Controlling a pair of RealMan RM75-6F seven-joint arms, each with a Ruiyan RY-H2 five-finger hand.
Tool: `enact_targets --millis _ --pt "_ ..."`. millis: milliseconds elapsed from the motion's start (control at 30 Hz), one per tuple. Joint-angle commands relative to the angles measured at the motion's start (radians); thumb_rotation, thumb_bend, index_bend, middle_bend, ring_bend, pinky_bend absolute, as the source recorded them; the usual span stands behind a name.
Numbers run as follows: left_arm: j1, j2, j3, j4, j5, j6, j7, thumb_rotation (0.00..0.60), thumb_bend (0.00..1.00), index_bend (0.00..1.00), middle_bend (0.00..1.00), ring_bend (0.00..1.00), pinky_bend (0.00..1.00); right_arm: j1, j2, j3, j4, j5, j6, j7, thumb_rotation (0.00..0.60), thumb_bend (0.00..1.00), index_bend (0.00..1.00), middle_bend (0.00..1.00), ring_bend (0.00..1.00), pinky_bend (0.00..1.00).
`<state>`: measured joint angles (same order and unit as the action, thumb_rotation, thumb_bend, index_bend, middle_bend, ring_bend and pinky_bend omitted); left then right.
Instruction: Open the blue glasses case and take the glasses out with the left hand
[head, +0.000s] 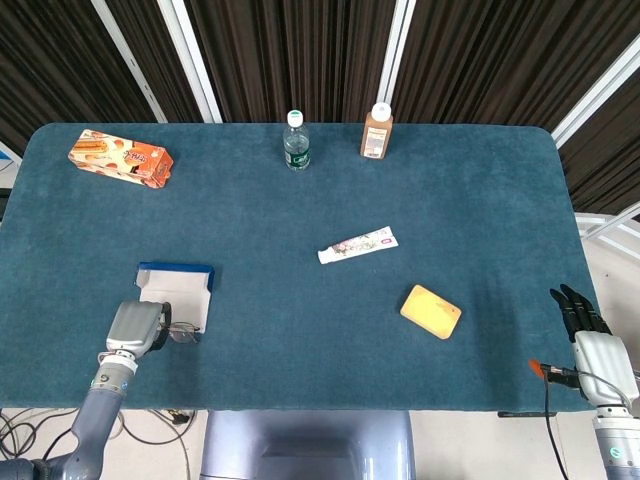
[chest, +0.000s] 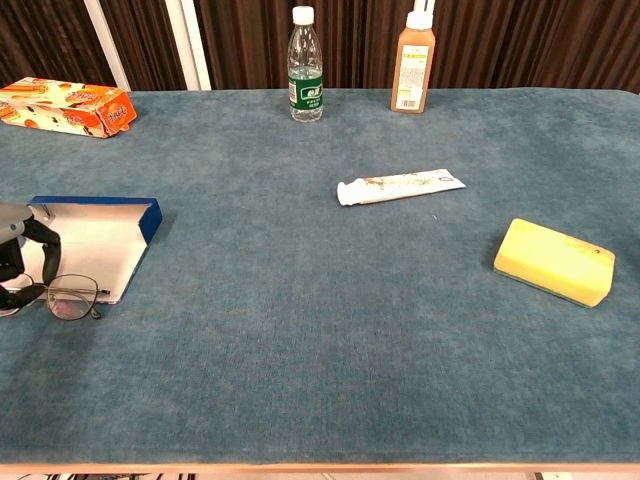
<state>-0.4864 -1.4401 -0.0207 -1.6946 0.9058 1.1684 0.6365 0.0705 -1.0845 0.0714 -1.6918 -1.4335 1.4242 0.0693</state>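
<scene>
From the head view, we are seeing the blue glasses case (head: 176, 291) lying open near the front left of the surface (head: 300, 220), its pale lining facing up, so the opening step looks finished. The glasses (head: 182, 331) are sitting across the front edge of the case, not yet clear of it. Our left robot hand (head: 136, 326) is touching their left end, but whether its fingers are clamped on the frame we cannot tell here. Our right robot hand (head: 587, 330) is hanging off the surface's right edge with fingers apart, holding nothing, presumably kept clear because this job belongs to the left.

From the chest view, we are finding the glasses (chest: 62, 297) resting across the front edge of the case (chest: 98, 241). The left robot hand's dark fingers (chest: 28, 262) are curling around one lens, likely gripping it, though the contact is cropped.
</scene>
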Motion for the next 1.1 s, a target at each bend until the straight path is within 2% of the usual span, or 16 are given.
enact_targets --millis 33,733,933,1100 --pt "0.000 -0.002 0.000 0.000 -0.001 -0.001 -0.001 0.600 0.41 0.54 1.00 0.98 1.00 0.000 0.000 0.000 0.000 0.000 0.001 0.001 0.600 0.24 0.00 0.00 0.00 0.19" --pt "0.003 0.002 -0.006 -0.009 0.010 0.004 -0.014 0.600 0.45 0.59 1.00 0.98 1.00 -0.002 0.000 0.001 -0.002 -0.001 0.004 0.006 0.600 0.24 0.00 0.00 0.00 0.19" --pt "-0.007 0.016 -0.019 -0.054 0.028 0.018 -0.002 0.600 0.45 0.59 1.00 0.98 1.00 -0.001 0.000 0.000 -0.003 -0.001 0.002 0.007 0.600 0.24 0.00 0.00 0.00 0.19" --pt "-0.028 0.019 -0.050 -0.100 -0.001 0.019 0.019 0.600 0.45 0.59 1.00 0.98 1.00 -0.001 0.001 0.000 -0.003 0.000 0.001 0.008 0.600 0.24 0.00 0.00 0.00 0.19"
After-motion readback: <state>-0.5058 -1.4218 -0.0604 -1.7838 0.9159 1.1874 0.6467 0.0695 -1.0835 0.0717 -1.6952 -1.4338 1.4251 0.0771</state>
